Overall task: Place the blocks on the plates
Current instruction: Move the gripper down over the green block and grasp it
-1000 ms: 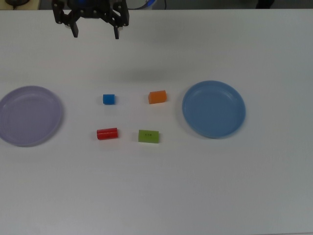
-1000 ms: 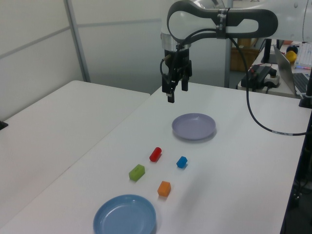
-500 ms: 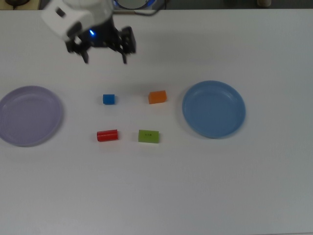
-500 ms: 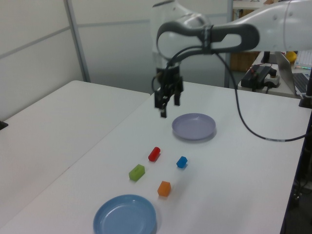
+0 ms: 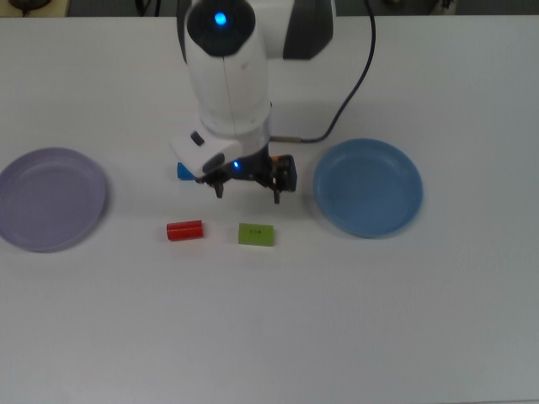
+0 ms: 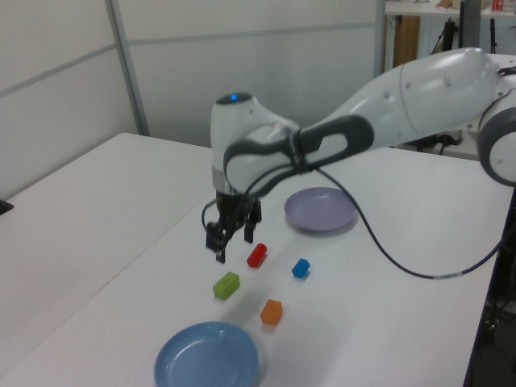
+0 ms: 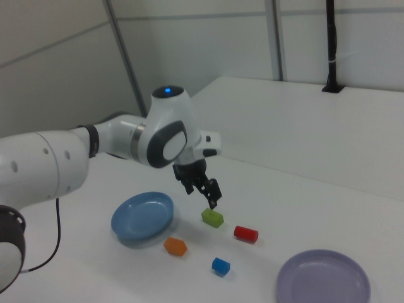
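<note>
Nothing placed so far: all four blocks on the bare worktop [image 5: 269, 337], both plates without anything on them, so the whole job left to do. Gripper [image 6: 232, 239] hanging above the cluster of blocks with its two fingers spread apart and nothing between them, clear of the worktop in the left view. Green block [image 6: 226, 285] nearest, just below and a little toward the camera in the left view, almost under the fingertips in the right view. Red block [image 6: 256, 255] just beside the gripper on the left view's right, blue block [image 6: 301, 268] farther that way, orange block [image 6: 272, 312] beyond the green one toward the camera. Blue plate [image 6: 207, 357] near the bottom of the left view, well in front of the gripper; purple plate [image 6: 320, 209] behind it, to the left view's right. Judging by position, green block the likely first pick.
</note>
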Motion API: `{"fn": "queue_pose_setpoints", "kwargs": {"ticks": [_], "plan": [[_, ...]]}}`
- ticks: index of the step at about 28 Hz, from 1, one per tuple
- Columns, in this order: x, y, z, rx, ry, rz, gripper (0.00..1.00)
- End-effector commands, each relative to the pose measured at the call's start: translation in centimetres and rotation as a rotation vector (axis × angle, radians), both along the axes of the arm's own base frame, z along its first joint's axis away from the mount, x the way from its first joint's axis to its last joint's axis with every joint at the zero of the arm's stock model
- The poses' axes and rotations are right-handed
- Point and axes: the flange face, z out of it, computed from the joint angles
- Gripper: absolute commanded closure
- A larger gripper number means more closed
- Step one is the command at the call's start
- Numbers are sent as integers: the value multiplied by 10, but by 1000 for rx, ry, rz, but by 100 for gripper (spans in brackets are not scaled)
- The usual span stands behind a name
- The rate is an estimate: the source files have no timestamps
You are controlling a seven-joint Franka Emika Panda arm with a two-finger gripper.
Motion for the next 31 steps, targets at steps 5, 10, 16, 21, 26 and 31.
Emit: {"fn": "queue_pose_setpoints", "kwargs": {"ticks": [5, 10, 16, 21, 26, 31], "plan": [[14, 1, -38, -16, -58, -13, 0], [18, 15, -57, -16, -70, 5, 0], [18, 17, -65, -23, -62, 13, 0], [18, 17, -72, -24, -53, 14, 18], [18, 17, -72, -45, -55, 29, 32], [18, 16, -72, -48, -54, 32, 33]]}}
